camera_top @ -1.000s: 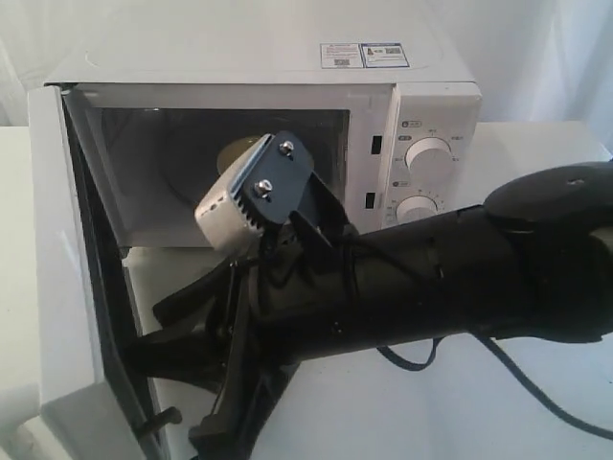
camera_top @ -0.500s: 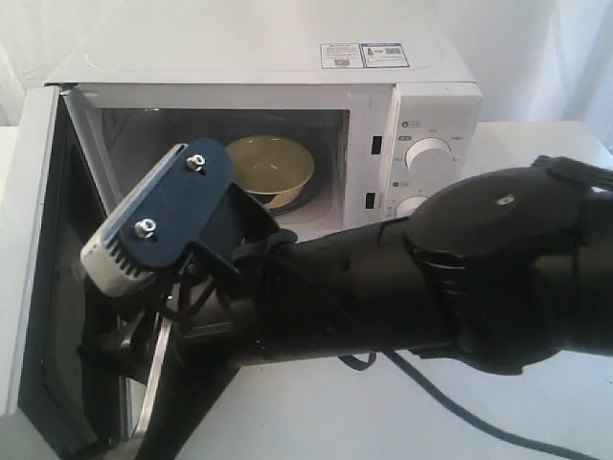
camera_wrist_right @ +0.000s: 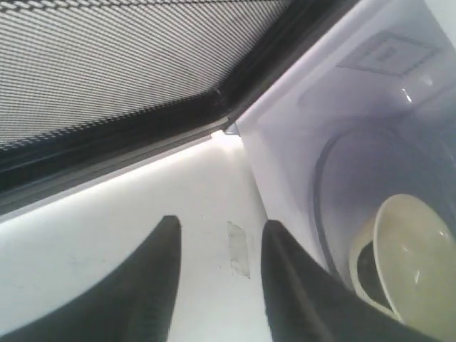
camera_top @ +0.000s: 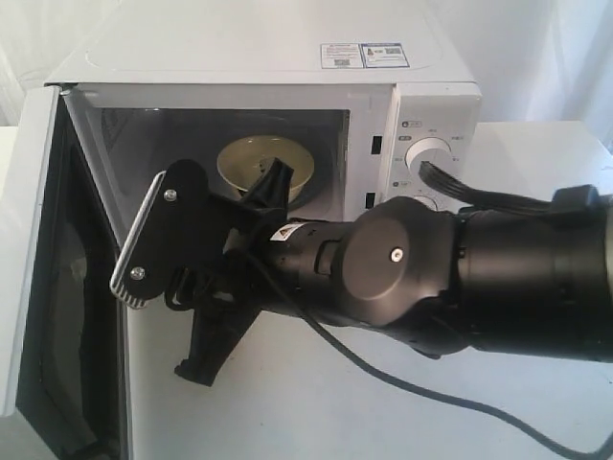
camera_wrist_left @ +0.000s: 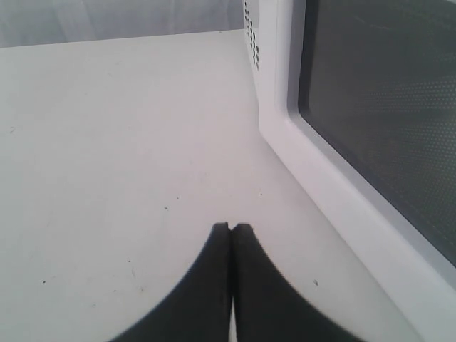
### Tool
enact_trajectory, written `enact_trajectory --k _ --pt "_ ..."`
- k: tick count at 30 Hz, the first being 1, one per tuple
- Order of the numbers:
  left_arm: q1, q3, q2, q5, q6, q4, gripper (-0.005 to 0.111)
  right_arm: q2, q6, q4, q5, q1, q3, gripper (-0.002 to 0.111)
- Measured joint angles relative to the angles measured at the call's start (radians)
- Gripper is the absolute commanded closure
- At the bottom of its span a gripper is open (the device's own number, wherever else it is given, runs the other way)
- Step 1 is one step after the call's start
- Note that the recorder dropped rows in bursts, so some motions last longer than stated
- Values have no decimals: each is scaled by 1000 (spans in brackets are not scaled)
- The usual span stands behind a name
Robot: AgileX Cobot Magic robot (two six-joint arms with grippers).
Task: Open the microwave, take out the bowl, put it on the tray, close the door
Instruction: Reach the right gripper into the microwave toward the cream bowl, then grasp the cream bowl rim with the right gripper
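Note:
The white microwave stands with its door swung wide open to the left. Inside the cavity sits the cream-beige bowl, partly hidden by one black finger of my right gripper. In the right wrist view the right gripper is open and empty over the white table, at the cavity's mouth, with the bowl off to one side. My left gripper is shut on nothing, low over the table beside the door's outer face. It does not show in the exterior view.
My thick black right arm crosses in front of the microwave's knob panel, with a cable trailing over the table. A small patch of tape lies on the white table between the right fingers. No tray is in view.
The door has swung from partly to wide open. My right gripper has left the door's lower edge, turned, and moved right to the cavity mouth in front of the bowl.

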Motion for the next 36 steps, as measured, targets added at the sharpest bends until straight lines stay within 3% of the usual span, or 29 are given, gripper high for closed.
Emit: enact_trajectory --k 16,18,21,24,27,30,36 --pt "0 0 0 0 0 0 107 89 -154 0 5 -4 58 72" --pt "0 0 0 0 0 0 107 89 -105 -10 2 -4 67 72" --pt "0 0 0 0 0 0 107 89 313 -277 -29 -4 69 72" --pt "0 0 0 0 0 0 107 89 924 -840 -32 -4 68 72" --pt "0 0 0 0 0 0 107 89 1410 -1357 108 -4 57 72" --pt "0 0 0 0 0 0 107 89 1616 -1564 292 -4 57 72" --pt "0 0 0 0 0 0 107 84 1799 -1832 621 -4 32 72"
